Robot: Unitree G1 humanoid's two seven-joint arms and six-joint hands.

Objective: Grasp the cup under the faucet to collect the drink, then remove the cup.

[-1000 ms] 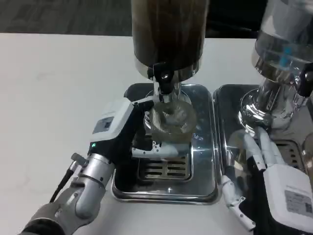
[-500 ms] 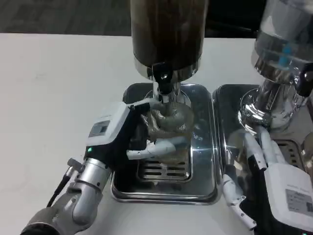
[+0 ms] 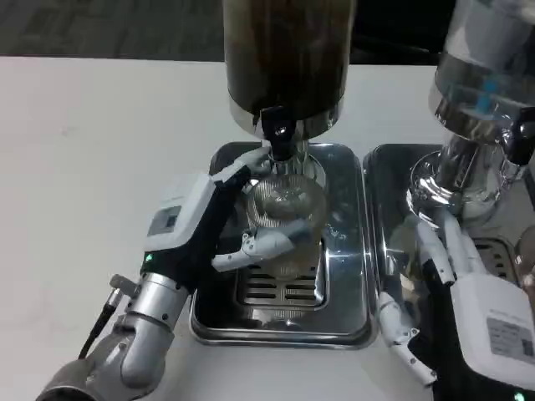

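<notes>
A white worktop [image 3: 92, 150] carries two steel drip trays. Nearest me, my right robot hand [image 3: 456, 301] hovers over the right tray [image 3: 393, 180], fingers spread, holding nothing. My left robot hand [image 3: 230, 230] releases the cup [image 3: 282, 209] from its left, fingers half open round it, over the left tray [image 3: 343, 317]. The cup is clear, ribbed glass, upright, directly beneath the faucet [image 3: 278, 138] of the dark dispenser [image 3: 288, 50]. I judge this the collecting step; next, opening the tap, and I cannot tell how full it is.
</notes>
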